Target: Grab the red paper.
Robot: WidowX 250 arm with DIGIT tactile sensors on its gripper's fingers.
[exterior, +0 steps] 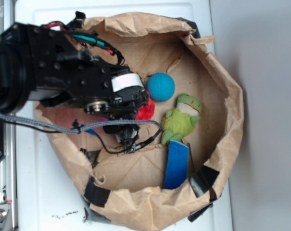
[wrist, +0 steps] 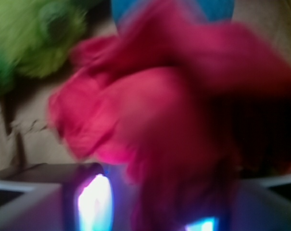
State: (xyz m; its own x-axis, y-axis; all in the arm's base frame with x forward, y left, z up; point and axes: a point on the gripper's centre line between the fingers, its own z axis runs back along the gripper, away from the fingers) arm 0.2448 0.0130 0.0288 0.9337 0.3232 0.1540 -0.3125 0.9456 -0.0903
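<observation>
Red crumpled paper wad point(exterior: 146, 111) just beside blue dimpled ball point(exterior: 160, 87), inside brown paper-bag nest point(exterior: 222, 144) | exterior: wad mostly hidden under black gripper point(exterior: 135, 111) | wrist: wad point(wrist: 155, 110) fills blurred frame, ball point(wrist: 174, 9) behind it, green plush toy point(wrist: 34, 38) left | arm reaches from left over wad | grip: cannot tell, possibly touching | no readable writing
</observation>
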